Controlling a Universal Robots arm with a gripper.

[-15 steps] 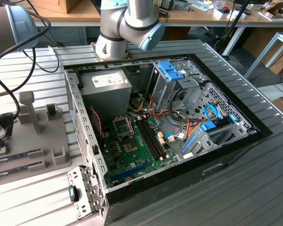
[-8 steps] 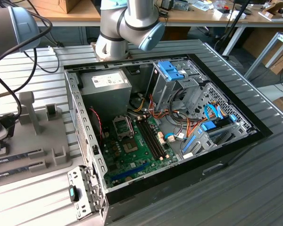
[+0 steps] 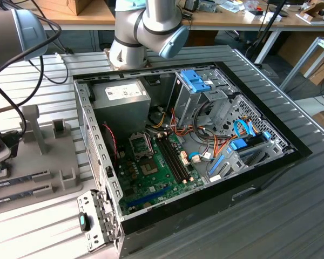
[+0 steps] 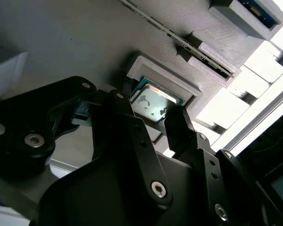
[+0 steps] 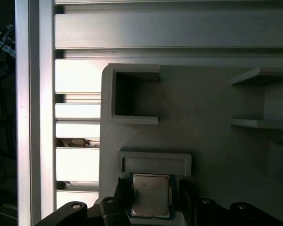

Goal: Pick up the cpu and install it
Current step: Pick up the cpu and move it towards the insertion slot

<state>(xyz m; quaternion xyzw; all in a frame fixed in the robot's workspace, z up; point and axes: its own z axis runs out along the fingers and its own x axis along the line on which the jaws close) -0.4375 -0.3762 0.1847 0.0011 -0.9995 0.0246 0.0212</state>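
The jaws stand parted a little wider than the cpu, one black finger on each side of it. The gripper straddles the chip without lifting it, and a sliver of gap shows at one finger; whether the other touches the chip's edge cannot be told. The ribbed metal table carries the case and the parts holder in the exterior view. On it lies an open computer case with its side off, and the grey arm rises behind the case's far edge. The green motherboard lies flat inside the case, with long dark memory slots running across it. On the exterior view's left, beside the case, sits a grey parts holder. In both wrist views the gripper hangs over this holder, close to its surface. A long, narrow memory stick stands on edge in a slot of the holder, well apart from the fingers. The cpu lies flat, silvery top up, in a shallow recess of the holder, with a raised lip touching one side.
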